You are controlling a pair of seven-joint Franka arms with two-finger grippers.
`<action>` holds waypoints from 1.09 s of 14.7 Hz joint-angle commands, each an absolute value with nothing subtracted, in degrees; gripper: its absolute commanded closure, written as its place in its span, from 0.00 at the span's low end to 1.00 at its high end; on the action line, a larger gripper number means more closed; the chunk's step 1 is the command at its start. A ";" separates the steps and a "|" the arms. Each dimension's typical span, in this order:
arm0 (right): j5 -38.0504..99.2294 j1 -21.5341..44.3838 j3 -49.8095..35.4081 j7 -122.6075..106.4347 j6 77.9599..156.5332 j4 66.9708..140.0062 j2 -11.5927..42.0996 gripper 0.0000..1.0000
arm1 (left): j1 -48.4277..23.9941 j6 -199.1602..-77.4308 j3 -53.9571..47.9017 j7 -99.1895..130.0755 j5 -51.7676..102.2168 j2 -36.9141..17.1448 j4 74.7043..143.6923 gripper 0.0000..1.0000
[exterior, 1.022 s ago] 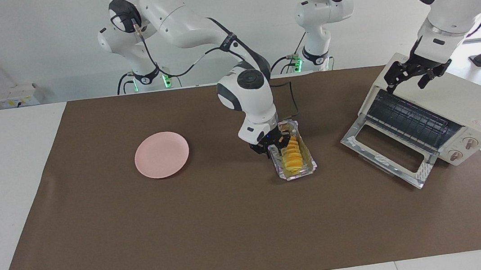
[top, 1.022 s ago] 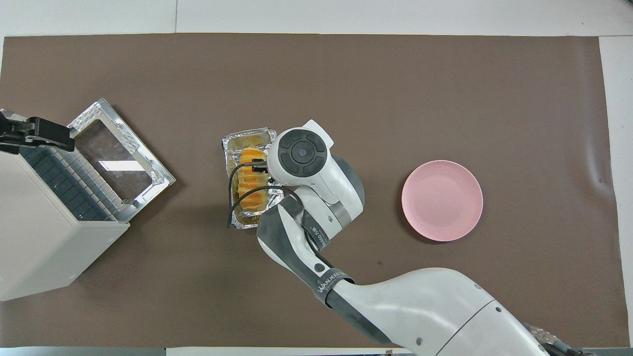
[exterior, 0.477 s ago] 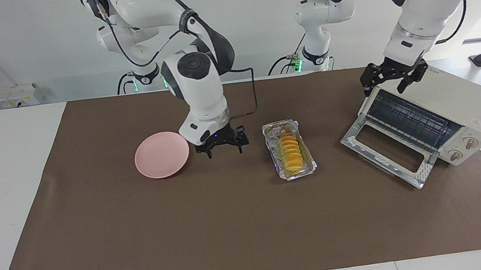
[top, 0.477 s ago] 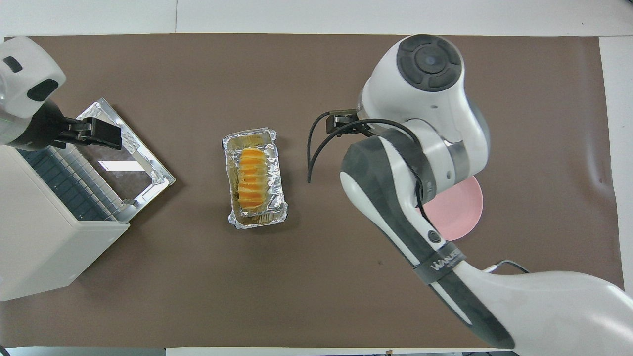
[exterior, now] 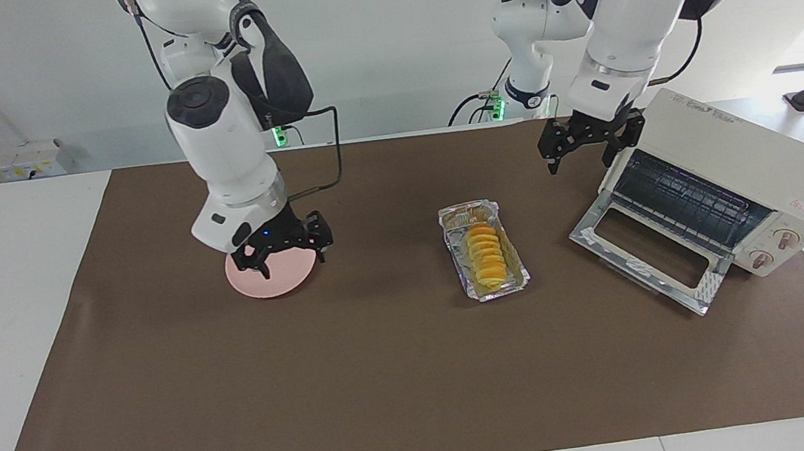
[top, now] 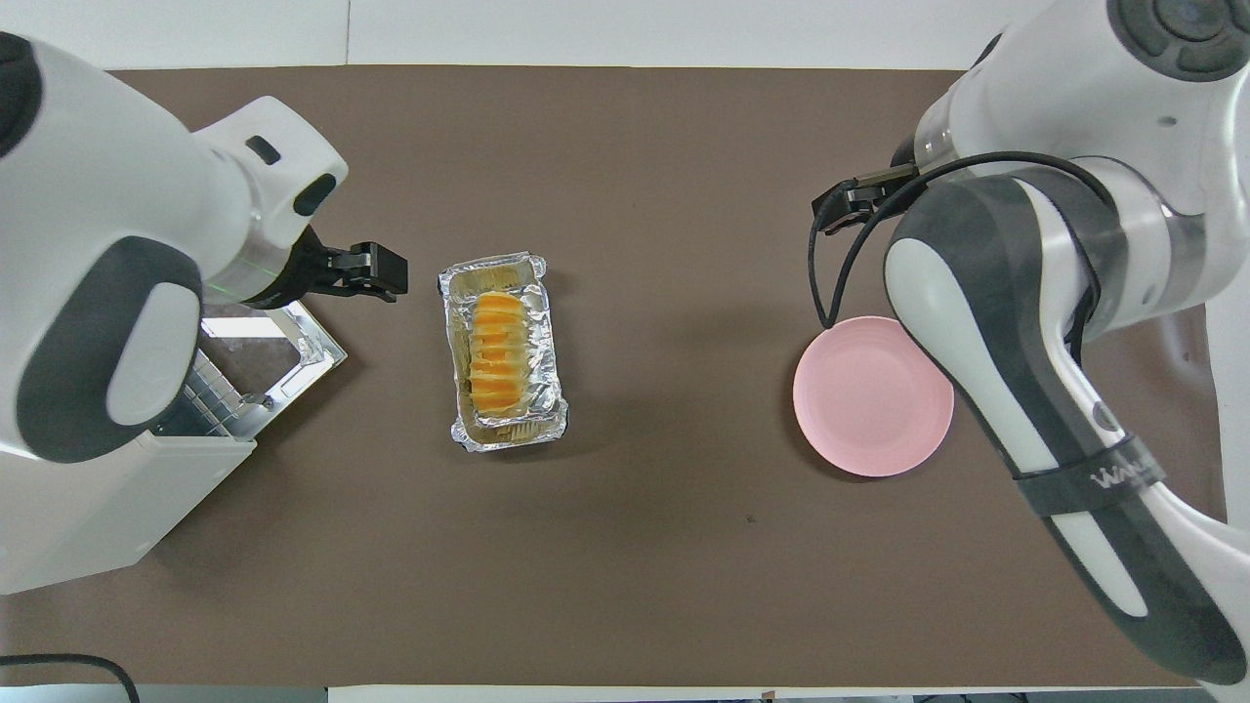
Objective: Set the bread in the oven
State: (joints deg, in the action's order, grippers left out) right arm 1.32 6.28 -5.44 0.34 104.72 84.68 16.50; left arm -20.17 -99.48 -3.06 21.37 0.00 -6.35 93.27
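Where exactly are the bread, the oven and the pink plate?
bread (exterior: 485, 254): facing view, middle slices.
oven (exterior: 742, 156): facing view, cream top panel.
pink plate (top: 869, 405): overhead view, bare centre.

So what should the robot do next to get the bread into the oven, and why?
Probably the left claw should swing over the bread and come down on it. The bread lies untouched in the foil tray, the oven door is already down, and that open claw hangs between them. The right claw, also open, hovers near the pink plate.
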 commanded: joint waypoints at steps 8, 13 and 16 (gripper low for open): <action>1.32 -3.68 -6.24 -10.98 90.28 89.12 2.57 0.00 | -30.94 -111.26 -2.11 34.80 0.62 -12.03 99.67 0.00; 1.32 -3.52 -3.43 -10.55 84.82 89.38 -1.58 0.00 | -31.99 -113.55 -2.11 34.89 0.62 -14.68 100.11 0.00; 1.32 -3.43 -3.52 -8.35 88.58 91.49 -2.11 0.00 | -33.22 -115.39 -2.02 35.94 0.53 -17.91 99.58 0.00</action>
